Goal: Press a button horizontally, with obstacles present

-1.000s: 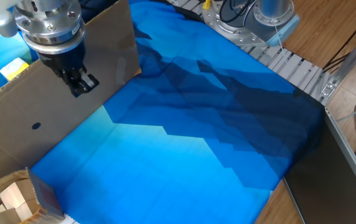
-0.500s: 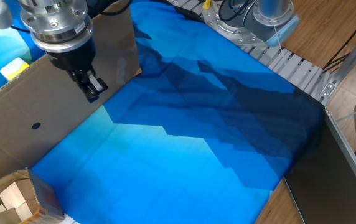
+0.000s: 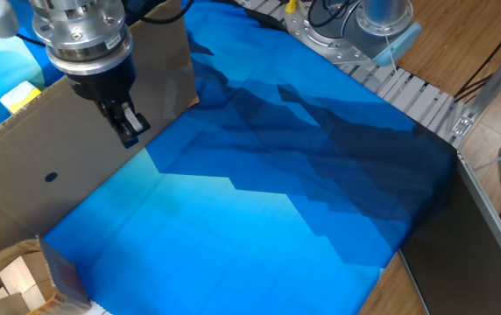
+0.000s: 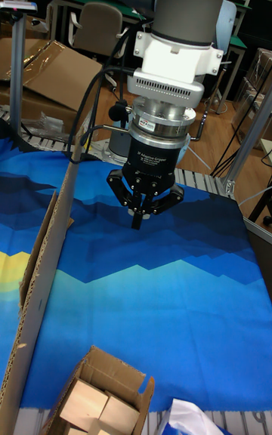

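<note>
Visibly one gripper [image 3: 128,129], one button [image 3: 20,96], one cardboard panel [image 3: 49,149], one dark spot [image 3: 51,177]

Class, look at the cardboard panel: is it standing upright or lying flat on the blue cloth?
Upright. The cardboard panel stands on its long edge like a wall on the blue cloth; the tall fixed view shows it edge-on, rising from the cloth.

Button [image 3: 20,96]: mostly hidden behind the cardboard panel [image 3: 67,166]; only a yellow corner with a white face shows above the panel's top edge in the fixed view. Not visible in the tall fixed view. Panel cut off at the left edge. Box of wooden blocks [image 3: 23,284] cut off at the bottom-left corner.
</note>
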`<state>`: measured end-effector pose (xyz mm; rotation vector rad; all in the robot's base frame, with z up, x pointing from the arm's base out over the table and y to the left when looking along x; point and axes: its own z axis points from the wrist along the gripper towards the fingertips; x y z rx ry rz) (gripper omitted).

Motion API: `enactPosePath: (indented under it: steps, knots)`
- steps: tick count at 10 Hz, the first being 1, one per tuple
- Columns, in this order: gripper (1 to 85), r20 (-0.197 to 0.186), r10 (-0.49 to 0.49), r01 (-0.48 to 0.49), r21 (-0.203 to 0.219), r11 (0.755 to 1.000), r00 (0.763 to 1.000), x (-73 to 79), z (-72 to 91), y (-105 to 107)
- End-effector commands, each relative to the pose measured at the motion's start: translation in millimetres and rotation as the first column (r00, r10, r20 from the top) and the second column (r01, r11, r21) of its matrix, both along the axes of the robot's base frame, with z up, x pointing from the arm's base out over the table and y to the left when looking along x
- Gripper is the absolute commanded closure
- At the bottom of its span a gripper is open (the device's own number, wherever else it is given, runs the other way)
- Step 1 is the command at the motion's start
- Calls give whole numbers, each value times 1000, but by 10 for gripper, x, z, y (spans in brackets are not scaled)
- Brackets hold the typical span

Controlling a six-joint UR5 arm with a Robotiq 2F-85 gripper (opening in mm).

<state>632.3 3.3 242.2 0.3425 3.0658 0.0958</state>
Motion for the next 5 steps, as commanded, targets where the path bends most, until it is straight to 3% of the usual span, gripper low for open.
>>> enactPosePath:
  steps: [1, 3, 5]
  knots:
    - [847, 15, -30, 30, 0, 1000, 999, 18, 12, -7]
    - [847, -13, -48, 47, -31, 998, 999, -52, -2, -92]
    - [847, -18, -44, 44, -28, 999, 999, -68, -3, -107]
